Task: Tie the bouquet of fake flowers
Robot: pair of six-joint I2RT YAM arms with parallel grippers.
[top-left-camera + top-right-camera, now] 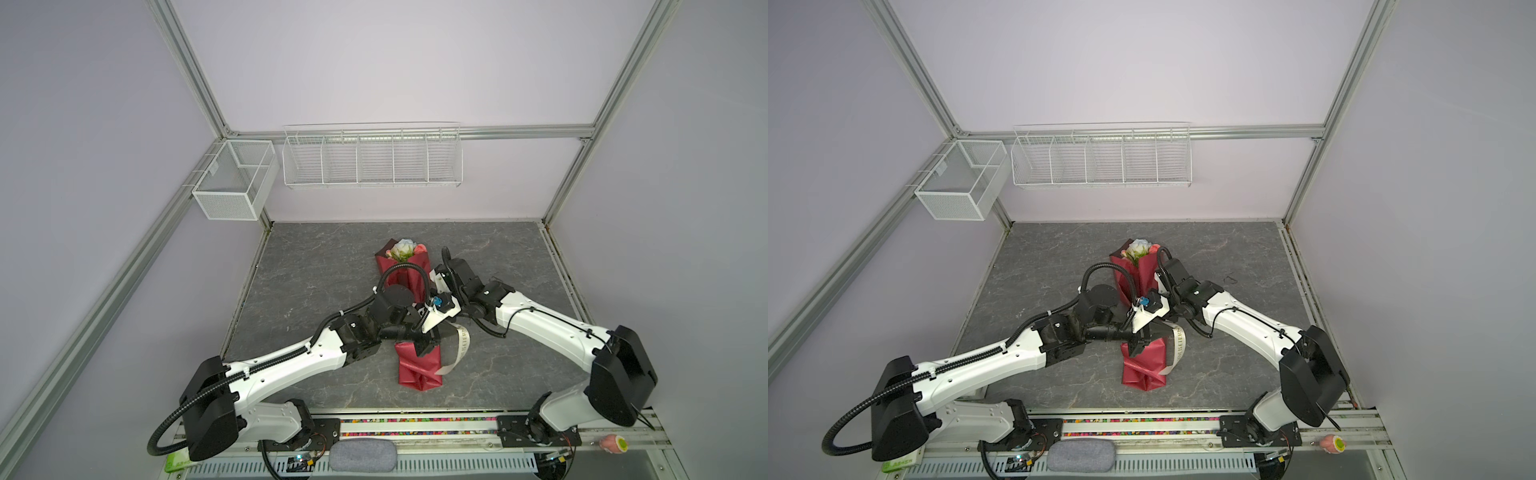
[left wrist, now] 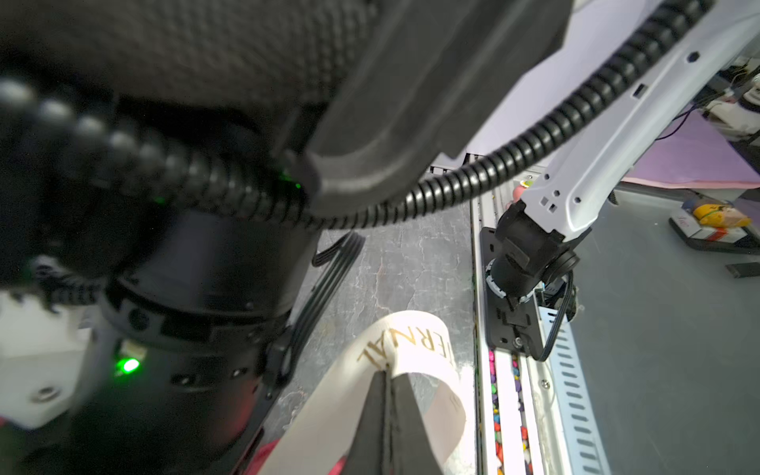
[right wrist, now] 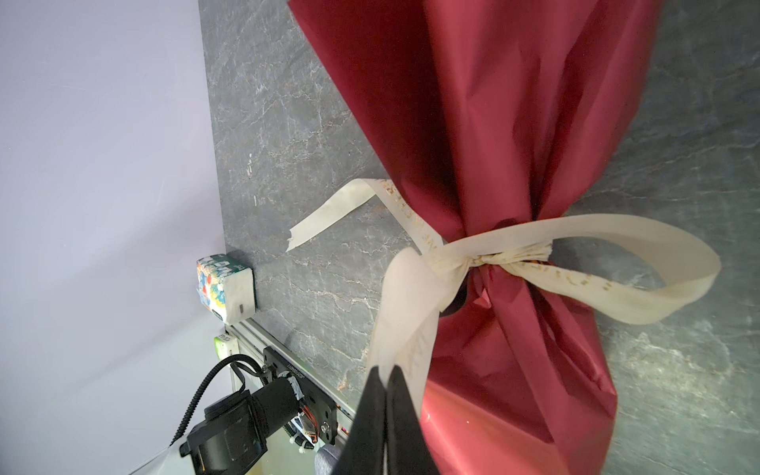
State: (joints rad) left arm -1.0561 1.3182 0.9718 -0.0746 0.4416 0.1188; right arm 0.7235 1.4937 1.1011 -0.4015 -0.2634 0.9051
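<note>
Two ribbon loops [image 3: 617, 300] are being clamped by left gripper [image 2: 388, 390] and right gripper [image 3: 386, 386] on the bouquet [image 3: 493, 103]; uneven pulling would likely be dragging one loop out.

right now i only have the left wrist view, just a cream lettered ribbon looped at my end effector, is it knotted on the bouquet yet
observer: yes, the right wrist view shows the cream lettered ribbon knotted around the cinched waist of the red-paper-wrapped bouquet of fake flowers.
operator: and what is the right end effector doing
observer: the right end effector is shut on a strand of that ribbon running from the knot.
</note>
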